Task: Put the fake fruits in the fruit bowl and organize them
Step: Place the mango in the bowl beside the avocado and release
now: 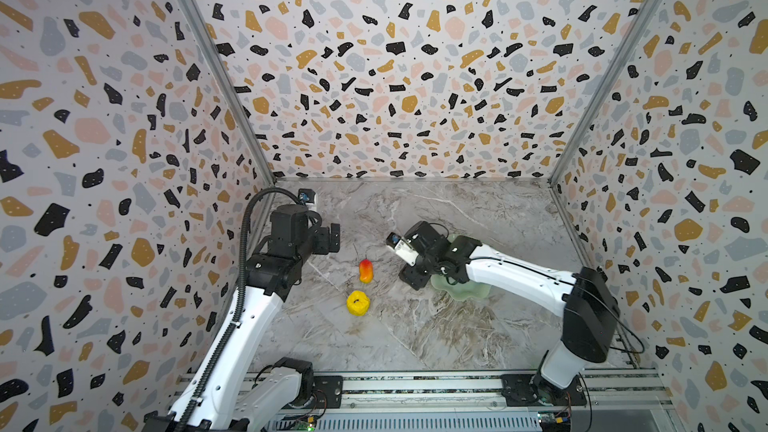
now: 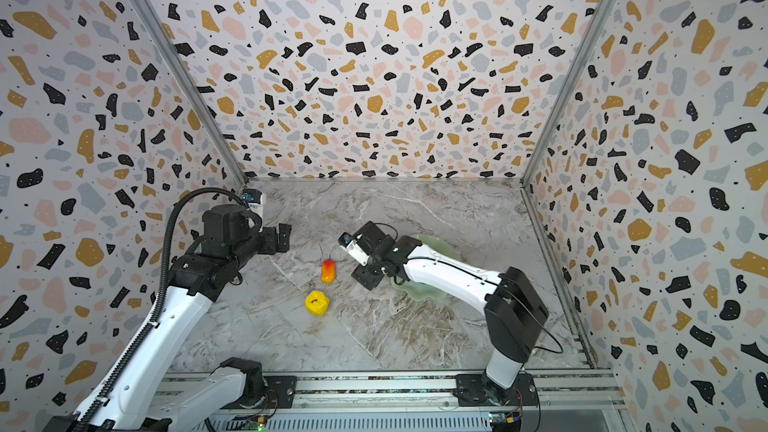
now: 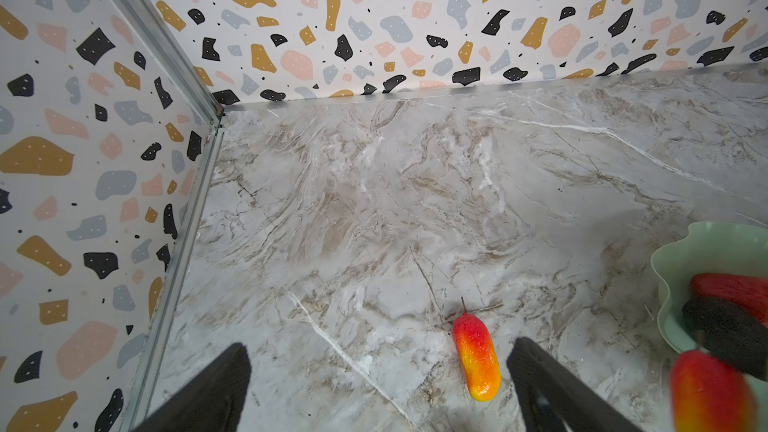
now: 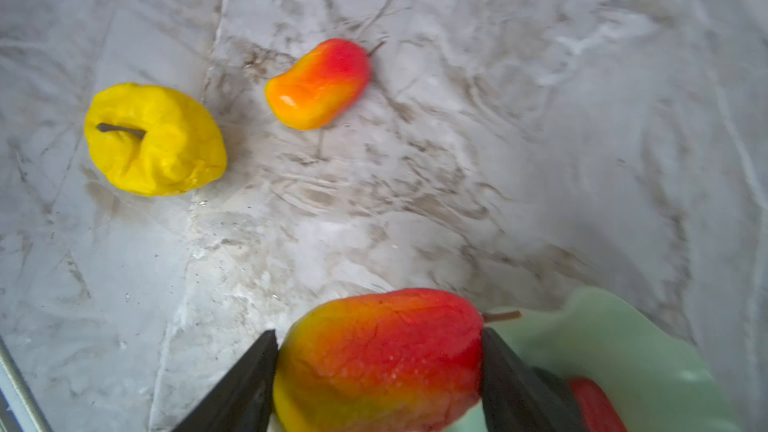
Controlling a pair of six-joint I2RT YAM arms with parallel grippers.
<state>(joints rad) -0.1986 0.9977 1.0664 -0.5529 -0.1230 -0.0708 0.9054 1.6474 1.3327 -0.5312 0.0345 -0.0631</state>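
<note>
Right wrist: right pincer point(image 4: 378, 332) clamps mango point(image 4: 376, 371), stem toward fruit bowl point(image 4: 631, 351)

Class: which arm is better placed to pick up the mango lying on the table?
Left: the left gripper hovers open near the loose mango; the right gripper is shut on the held mango.

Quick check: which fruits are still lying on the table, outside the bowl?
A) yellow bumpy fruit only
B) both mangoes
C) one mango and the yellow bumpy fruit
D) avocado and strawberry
C: the loose mango and yellow bumpy fruit lie on the table. The strawberry and avocado sit in the bowl, and the held mango is between the fingers of the right gripper.
</note>
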